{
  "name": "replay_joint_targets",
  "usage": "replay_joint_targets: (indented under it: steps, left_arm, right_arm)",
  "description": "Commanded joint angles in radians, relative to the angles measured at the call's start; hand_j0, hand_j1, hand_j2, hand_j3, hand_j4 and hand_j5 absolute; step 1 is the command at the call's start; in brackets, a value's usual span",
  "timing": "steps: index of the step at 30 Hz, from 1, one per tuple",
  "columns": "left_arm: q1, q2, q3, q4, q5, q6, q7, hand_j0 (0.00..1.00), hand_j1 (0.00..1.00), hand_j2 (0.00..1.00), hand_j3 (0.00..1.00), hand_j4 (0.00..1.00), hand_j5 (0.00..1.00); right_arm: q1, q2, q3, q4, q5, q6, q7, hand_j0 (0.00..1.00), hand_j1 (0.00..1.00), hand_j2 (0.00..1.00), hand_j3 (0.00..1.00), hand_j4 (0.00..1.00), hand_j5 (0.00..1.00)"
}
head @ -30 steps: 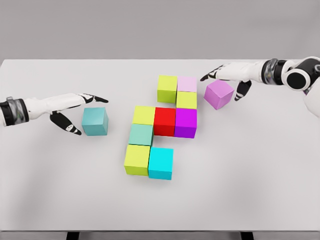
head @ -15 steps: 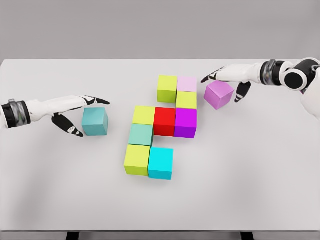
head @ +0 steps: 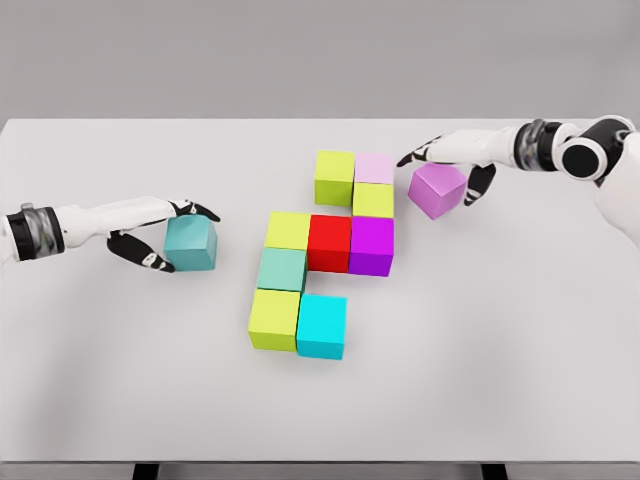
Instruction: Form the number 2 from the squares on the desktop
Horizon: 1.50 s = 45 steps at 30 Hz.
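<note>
The left hand (head: 160, 235) grips the teal cube (head: 191, 244). The right hand (head: 452, 165) is open around the purple cube (head: 438, 190), far right of the cube group (head: 325, 250).

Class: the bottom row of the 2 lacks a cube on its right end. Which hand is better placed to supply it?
Hard to call, perhaps the left hand: its teal cube sits level with the middle row. The right hand is open around the purple cube up by the top row.

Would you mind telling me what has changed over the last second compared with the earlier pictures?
The left hand has closed in on the teal cube, its fingers now around it, and the cube still sits flat on the table. The right hand has drawn tighter against the purple cube, without moving it. The cluster of nine cubes in the middle has not moved.
</note>
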Motion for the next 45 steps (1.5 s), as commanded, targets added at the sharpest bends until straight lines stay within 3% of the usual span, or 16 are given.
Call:
replay_joint_targets:
  steps: [1, 4, 7, 12, 15, 22, 25, 29, 34, 36, 41, 45]
  left_arm:
    - [0.000, 0.001, 0.000, 0.000, 0.004, 0.001, 0.001, 0.62, 0.62, 0.62, 0.62, 0.62, 0.62]
    - [0.000, 0.001, 0.000, 0.000, 0.004, 0.001, 0.001, 0.51, 0.51, 0.51, 0.51, 0.51, 0.51]
    - [0.000, 0.001, 0.000, 0.000, 0.006, 0.001, 0.001, 0.45, 0.45, 0.45, 0.45, 0.45, 0.45]
    - [-0.009, 0.007, 0.000, 0.005, 0.006, 0.001, 0.001, 0.44, 0.44, 0.44, 0.44, 0.44, 0.44]
    - [-0.044, -0.002, 0.001, 0.014, 0.004, 0.001, 0.001, 0.44, 0.44, 0.44, 0.44, 0.44, 0.44]
    - [-0.126, -0.147, 0.000, 0.209, -0.019, 0.001, 0.001, 0.42, 0.42, 0.42, 0.42, 0.42, 0.42]
    - [-0.158, -0.202, 0.000, 0.255, -0.043, 0.001, 0.001, 0.41, 0.41, 0.41, 0.41, 0.41, 0.41]
    - [-0.209, -0.266, 0.001, 0.342, -0.057, 0.001, 0.001, 0.34, 0.34, 0.34, 0.34, 0.34, 0.34]
    - [-0.288, -0.348, 0.001, 0.469, -0.062, 0.001, 0.001, 0.34, 0.34, 0.34, 0.34, 0.34, 0.34]
    - [-0.321, -0.397, 0.003, 0.522, -0.117, 0.001, 0.001, 0.34, 0.34, 0.34, 0.34, 0.34, 0.34]
    - [-0.337, -0.452, 0.009, 0.534, -0.157, 0.001, 0.001, 0.34, 0.34, 0.34, 0.34, 0.34, 0.34]
    - [-0.367, -0.490, 0.013, 0.587, -0.158, 0.001, 0.001, 0.34, 0.34, 0.34, 0.34, 0.34, 0.34]
  right_arm:
    - [0.000, 0.003, 0.004, 0.003, -0.004, 0.002, 0.000, 1.00, 1.00, 1.00, 1.00, 1.00, 1.00]
    - [-0.006, 0.005, 0.016, 0.015, -0.004, 0.002, 0.000, 1.00, 1.00, 1.00, 1.00, 1.00, 1.00]
    - [-0.009, 0.005, 0.014, 0.022, -0.011, 0.001, 0.000, 0.91, 0.91, 0.91, 0.91, 0.91, 0.91]
    - [-0.011, 0.005, 0.016, 0.022, -0.011, 0.001, 0.000, 0.90, 0.90, 0.90, 0.90, 0.90, 0.90]
    - [-0.011, 0.008, 0.018, 0.022, -0.011, 0.001, 0.000, 0.88, 0.88, 0.88, 0.88, 0.88, 0.88]
    - [-0.011, 0.011, 0.031, 0.030, -0.011, 0.001, 0.000, 0.88, 0.88, 0.88, 0.88, 0.88, 0.88]
    - [-0.011, 0.011, 0.034, 0.030, -0.011, 0.001, 0.000, 0.88, 0.88, 0.88, 0.88, 0.88, 0.88]
    - [-0.011, 0.011, 0.036, 0.030, -0.011, 0.001, 0.000, 0.77, 0.77, 0.77, 0.77, 0.77, 0.77]
    - [-0.012, 0.016, 0.051, 0.032, -0.013, 0.001, 0.000, 0.74, 0.74, 0.74, 0.74, 0.74, 0.74]
    - [-0.011, 0.016, 0.053, 0.032, -0.013, 0.001, 0.000, 0.73, 0.73, 0.73, 0.73, 0.73, 0.73]
    - [-0.012, 0.016, 0.051, 0.032, -0.013, -0.001, 0.000, 0.63, 0.63, 0.63, 0.63, 0.63, 0.63]
    - [-0.014, 0.011, 0.042, 0.032, -0.013, -0.016, 0.000, 0.63, 0.63, 0.63, 0.63, 0.63, 0.63]
